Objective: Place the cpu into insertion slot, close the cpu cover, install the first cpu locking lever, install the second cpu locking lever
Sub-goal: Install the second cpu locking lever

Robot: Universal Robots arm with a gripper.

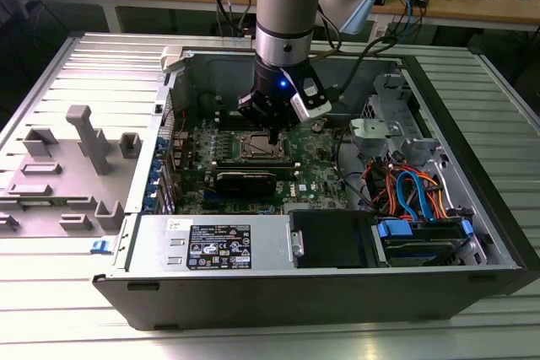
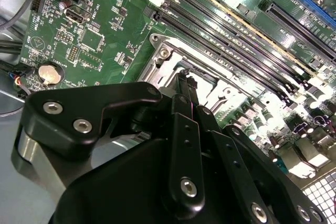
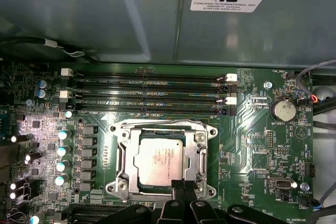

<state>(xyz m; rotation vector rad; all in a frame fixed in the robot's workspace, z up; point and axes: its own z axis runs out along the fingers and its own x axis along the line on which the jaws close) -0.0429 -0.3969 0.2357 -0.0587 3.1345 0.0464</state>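
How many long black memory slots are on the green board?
8 long black memory slots, side by side in two banks, one on each side of the silver square chip.

Even indoor light, glare on chip

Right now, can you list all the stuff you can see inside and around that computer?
cpu: one, dull silver, seated in the socket.
cpu cover: one, silvery frame, lying around the chip.
motherboard: one, green, on the case floor.
memory slots: eight, long black, beside the socket.
coin battery: one, silver, on the board.
computer case: one, grey, lying open.
cables: several, orange and blue, exterior view's right.
gripper: one, black, at the socket's edge.
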